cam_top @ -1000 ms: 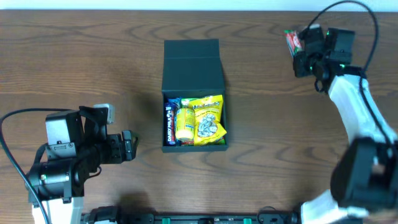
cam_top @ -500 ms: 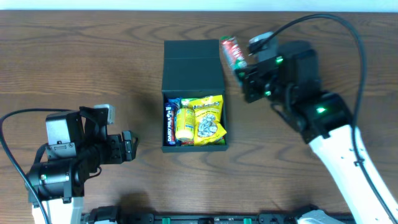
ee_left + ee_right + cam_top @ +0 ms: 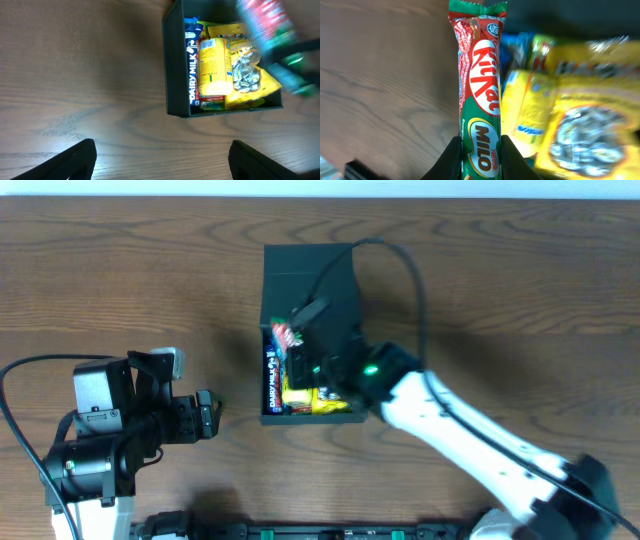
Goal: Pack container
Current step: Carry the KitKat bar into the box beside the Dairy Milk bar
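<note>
- My right pincer (image 3: 481, 159) clamped a KitKat (image 3: 479, 85) (red and green wrapper) above the container's (image 3: 308, 275) left edge.
- My left pincer (image 3: 165, 162) hung wide, empty, nearby.

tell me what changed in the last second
The right tool, shut on the KitKat, swung from the table's far right leftward and nearer, to above the open container. It kept its grip. The left tool, container and packed snacks stayed put.

One container (image 3: 172, 60), two chocolate bars (image 3: 479, 85), two yellow packets (image 3: 212, 67).
</note>
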### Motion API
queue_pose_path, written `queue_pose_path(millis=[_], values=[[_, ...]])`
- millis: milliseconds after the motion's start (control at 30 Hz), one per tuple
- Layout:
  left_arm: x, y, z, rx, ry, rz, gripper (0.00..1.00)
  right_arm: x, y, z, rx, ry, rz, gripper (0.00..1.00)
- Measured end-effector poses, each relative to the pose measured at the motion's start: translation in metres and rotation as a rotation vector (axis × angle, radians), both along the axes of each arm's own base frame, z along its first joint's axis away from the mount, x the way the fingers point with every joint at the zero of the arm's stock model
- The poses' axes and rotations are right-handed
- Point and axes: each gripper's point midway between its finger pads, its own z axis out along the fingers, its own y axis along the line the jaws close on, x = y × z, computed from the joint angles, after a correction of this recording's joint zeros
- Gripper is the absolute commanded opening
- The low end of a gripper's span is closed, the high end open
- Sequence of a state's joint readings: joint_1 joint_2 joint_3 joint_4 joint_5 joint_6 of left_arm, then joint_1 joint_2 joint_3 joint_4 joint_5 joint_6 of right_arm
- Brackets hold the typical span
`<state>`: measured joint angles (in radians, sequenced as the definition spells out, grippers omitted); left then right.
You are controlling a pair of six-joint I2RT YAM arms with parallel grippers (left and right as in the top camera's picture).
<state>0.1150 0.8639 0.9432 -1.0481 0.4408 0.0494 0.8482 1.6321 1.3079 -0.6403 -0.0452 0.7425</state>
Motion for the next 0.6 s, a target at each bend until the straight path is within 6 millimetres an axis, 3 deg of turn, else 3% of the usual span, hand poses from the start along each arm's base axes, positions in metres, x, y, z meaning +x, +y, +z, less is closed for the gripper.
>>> queue_pose_path(millis=[200,367,433,567,600], values=[[0.0,0.0,0.0,0.0,0.0,0.0,0.86,-0.016,0.014,-0.037,-0.058,0.078,-0.068,0.11],[0.0,0.0,0.0,0.0,0.002,0.0,0.86,-0.02,0.009,-0.057,-0.105,0.128,-0.155,0.13],[-0.001,0.0,0.0,0.0,0.003,0.0,0.86,-0.019,0.008,-0.06,-0.108,0.134,-0.187,0.19],[-0.001,0.0,0.0,0.0,0.003,0.0,0.86,-0.016,0.004,-0.061,-0.118,0.129,-0.236,0.48],[-0.001,0.0,0.0,0.0,0.003,0.0,0.86,-0.015,0.002,-0.062,-0.121,0.124,-0.252,0.51]])
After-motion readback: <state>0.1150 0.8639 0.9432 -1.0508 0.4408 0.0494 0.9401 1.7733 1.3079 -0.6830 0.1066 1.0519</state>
